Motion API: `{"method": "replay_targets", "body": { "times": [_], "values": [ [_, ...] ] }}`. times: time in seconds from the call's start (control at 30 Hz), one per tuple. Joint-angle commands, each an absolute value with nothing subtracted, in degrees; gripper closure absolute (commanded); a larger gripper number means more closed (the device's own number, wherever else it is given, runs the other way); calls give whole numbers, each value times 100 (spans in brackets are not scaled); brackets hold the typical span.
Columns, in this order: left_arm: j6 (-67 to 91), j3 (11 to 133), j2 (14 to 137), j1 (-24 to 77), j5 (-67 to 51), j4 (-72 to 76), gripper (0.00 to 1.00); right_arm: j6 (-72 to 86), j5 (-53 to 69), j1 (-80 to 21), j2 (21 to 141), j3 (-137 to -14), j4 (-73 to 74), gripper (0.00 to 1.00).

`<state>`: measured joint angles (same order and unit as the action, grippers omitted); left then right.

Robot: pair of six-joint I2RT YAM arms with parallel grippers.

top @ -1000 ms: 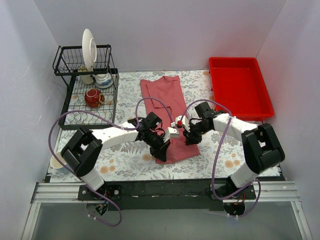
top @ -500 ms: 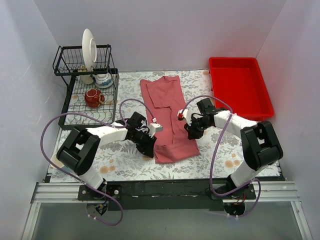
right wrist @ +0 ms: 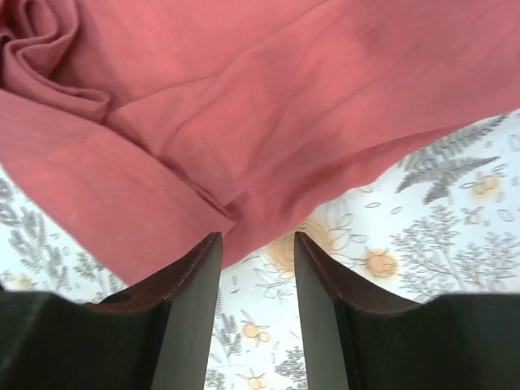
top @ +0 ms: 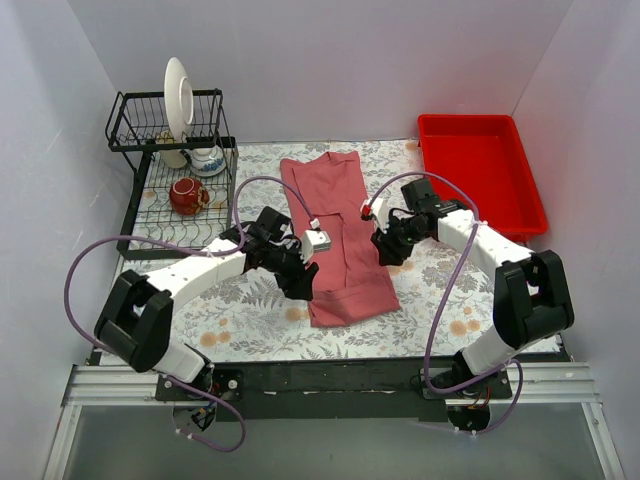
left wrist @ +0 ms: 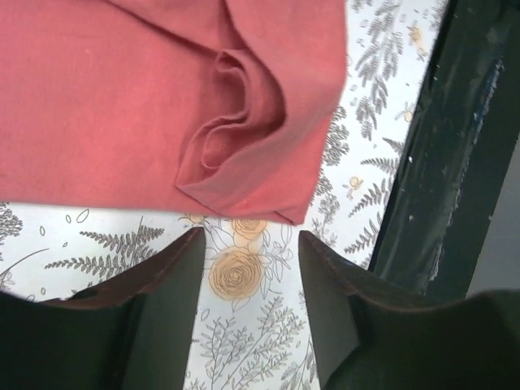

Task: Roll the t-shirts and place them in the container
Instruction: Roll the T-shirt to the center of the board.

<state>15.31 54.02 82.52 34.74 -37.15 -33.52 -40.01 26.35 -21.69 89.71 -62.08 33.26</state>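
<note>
Two tools (top: 303,286) (top: 386,252) flank t-shirt's (top: 335,215) side edges.

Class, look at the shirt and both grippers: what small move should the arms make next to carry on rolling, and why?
Probably bring both grippers in to the turned-over near end and close on it. The t-shirt lies folded narrow, with its near end turned over once. The left gripper and right gripper stand open at its two sides, holding nothing, so no further roll can start without a fresh grip.
</note>
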Motion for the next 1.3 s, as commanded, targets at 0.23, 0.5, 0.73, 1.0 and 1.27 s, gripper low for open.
{"method": "replay_targets", "body": {
  "times": [0.23,0.5,0.73,1.0,1.27],
  "values": [
    [2715,5423,9026,3270,-3885,-2435,40,-3700,3366,-1951,9422,-6196,4096,49],
    [2918,5326,9290,3164,-4157,-2276,41,-3840,3664,-1960,10027,-6477,4385,49],
    [2698,5388,9720,3164,-4368,-2514,46,-4218,3876,-1951,10564,-6890,5001,53],
    [2786,5528,9870,3164,-4562,-2417,65,-4263,3982,-1925,10538,-6900,5027,76],
    [2892,5502,9581,3164,-4553,-2566,100,-3982,3823,-1626,10362,-6917,4904,87]
  ]
}}
